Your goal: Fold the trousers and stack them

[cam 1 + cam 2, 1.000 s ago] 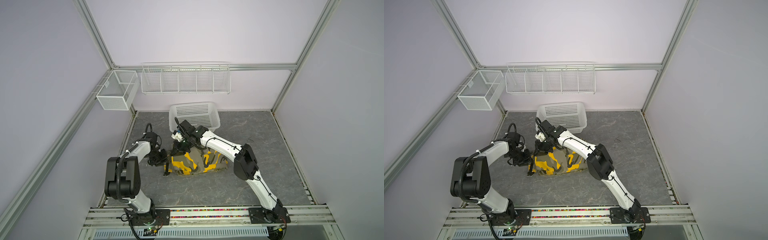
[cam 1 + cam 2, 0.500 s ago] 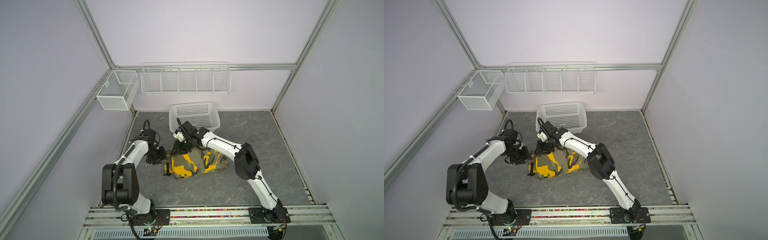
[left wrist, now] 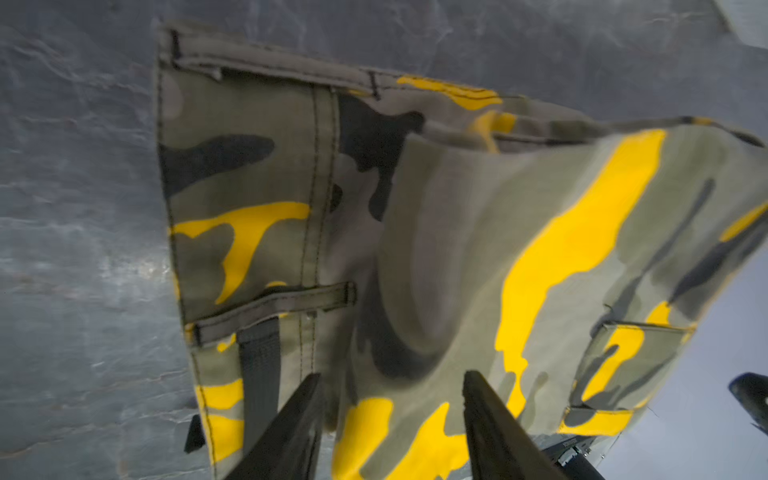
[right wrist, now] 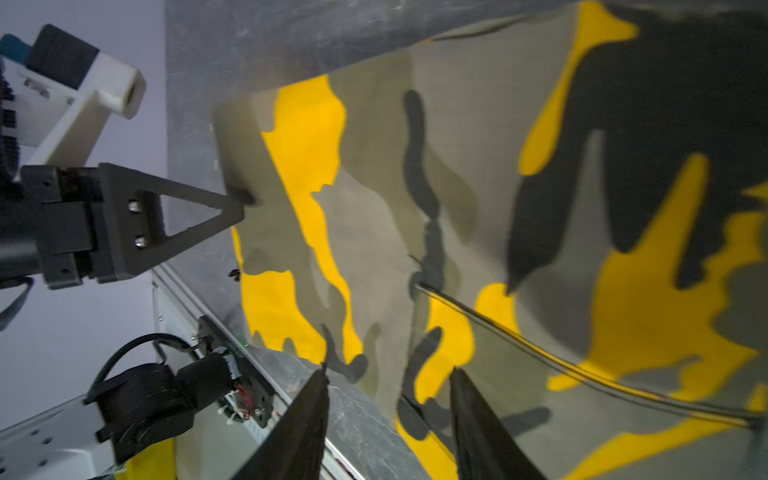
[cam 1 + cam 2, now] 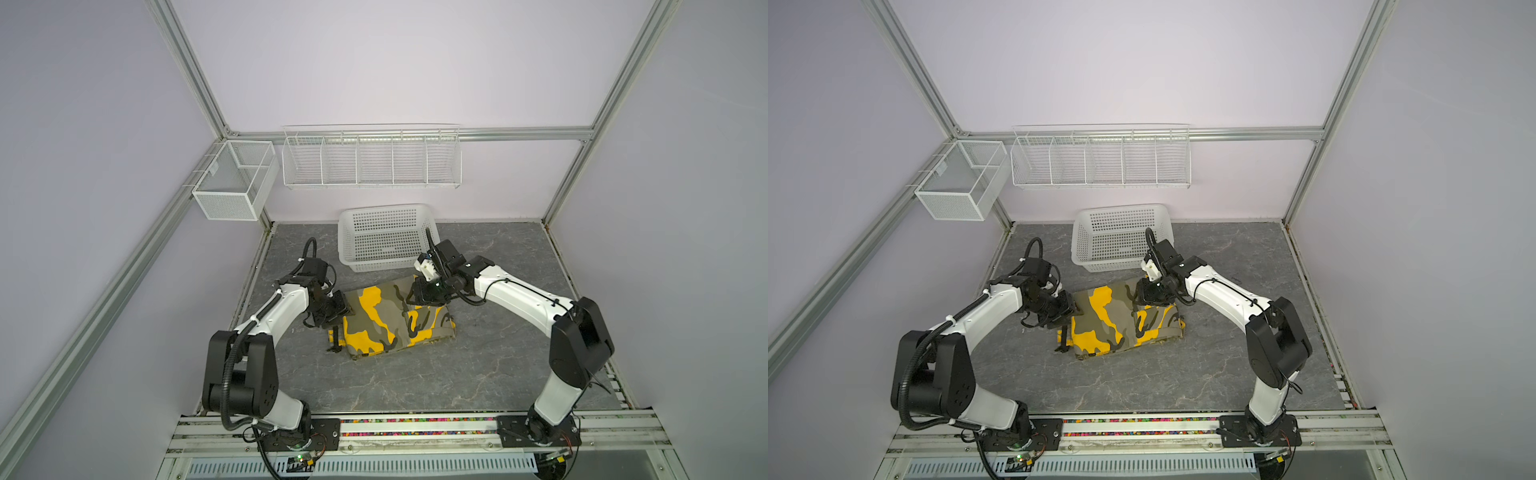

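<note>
Left tool [image 5: 341, 310] and right tool [image 5: 417, 296] flank trousers [image 5: 390, 330].

No text, label or number can be read on anything.

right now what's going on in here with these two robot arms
Two white-and-black robot arms are folding a pair of olive, yellow and black camouflage cloth trousers on the grey stone-look table. The trousers lie as a folded rectangular bundle in front of the white plastic lattice basket. The left tool is at the bundle's left edge, the right tool at its far right corner; both are open and neither looks to be gripping cloth.
</note>
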Motion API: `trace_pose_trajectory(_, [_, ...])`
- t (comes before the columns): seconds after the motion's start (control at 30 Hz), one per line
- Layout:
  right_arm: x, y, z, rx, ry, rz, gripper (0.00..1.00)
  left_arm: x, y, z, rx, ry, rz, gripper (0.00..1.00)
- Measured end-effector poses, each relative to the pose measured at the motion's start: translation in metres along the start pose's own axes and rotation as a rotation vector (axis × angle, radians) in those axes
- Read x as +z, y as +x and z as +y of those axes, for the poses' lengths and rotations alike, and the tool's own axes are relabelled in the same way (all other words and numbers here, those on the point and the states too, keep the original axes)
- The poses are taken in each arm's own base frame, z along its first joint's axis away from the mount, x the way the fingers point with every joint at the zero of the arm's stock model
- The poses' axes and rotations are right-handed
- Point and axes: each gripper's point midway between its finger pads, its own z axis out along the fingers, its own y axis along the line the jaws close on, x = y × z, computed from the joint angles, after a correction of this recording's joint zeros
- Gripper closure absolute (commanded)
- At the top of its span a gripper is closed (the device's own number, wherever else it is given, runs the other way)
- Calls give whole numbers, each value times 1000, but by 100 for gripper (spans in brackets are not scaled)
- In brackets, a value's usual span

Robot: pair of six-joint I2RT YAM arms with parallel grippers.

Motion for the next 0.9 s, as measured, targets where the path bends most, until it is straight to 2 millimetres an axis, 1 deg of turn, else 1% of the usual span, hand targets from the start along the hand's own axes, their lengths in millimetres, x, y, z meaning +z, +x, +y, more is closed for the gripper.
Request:
trace_pose_trajectory(0.07, [-2, 3, -19, 21, 38, 5, 50, 6, 1, 3, 1, -13, 16, 54])
trace_pose_trajectory(0.13, [-4, 6, -34, 32, 71, 11, 50, 8, 0, 4, 4, -14, 19, 63])
trace_pose_trajectory(0.2, [-5, 10, -42, 30, 95, 20, 50, 8, -1, 2, 12, -8, 15, 77])
trace_pose_trajectory(0.27, [-4, 12, -45, 21, 106, 27, 50, 8, -2, 0, 17, 2, 12, 95])
trace_pose_trajectory(0.3, [-3, 13, -46, 15, 112, 28, 50, 8, -2, -1, 19, 5, 13, 100])
trace_pose_trajectory(0.4, [-3, 13, -49, -2, 124, 26, 50, 4, -1, -4, 24, 6, 22, 100])
trace_pose_trajectory(0.47, [-4, 12, -50, -10, 131, 24, 50, -6, -3, -11, 26, 10, 17, 100])
trace_pose_trajectory(0.53, [-4, 12, -51, -19, 141, 20, 51, -24, -7, -23, 39, 22, -1, 100])
trace_pose_trajectory(0.67, [-4, 11, -53, -33, 147, 17, 52, -74, -12, -53, 83, 76, -75, 100])
trace_pose_trajectory(0.73, [-4, 11, -52, -34, 146, 18, 53, -94, -12, -63, 99, 94, -102, 100])
trace_pose_trajectory(0.8, [-3, 11, -50, -36, 139, 19, 54, -105, -10, -66, 111, 92, -114, 100])
trace_pose_trajectory(0.83, [-2, 12, -50, -39, 137, 22, 55, -107, -9, -64, 114, 78, -112, 100])
trace_pose_trajectory(0.9, [6, 14, -47, -48, 133, 37, 57, -102, -7, -54, 112, 27, -92, 100])
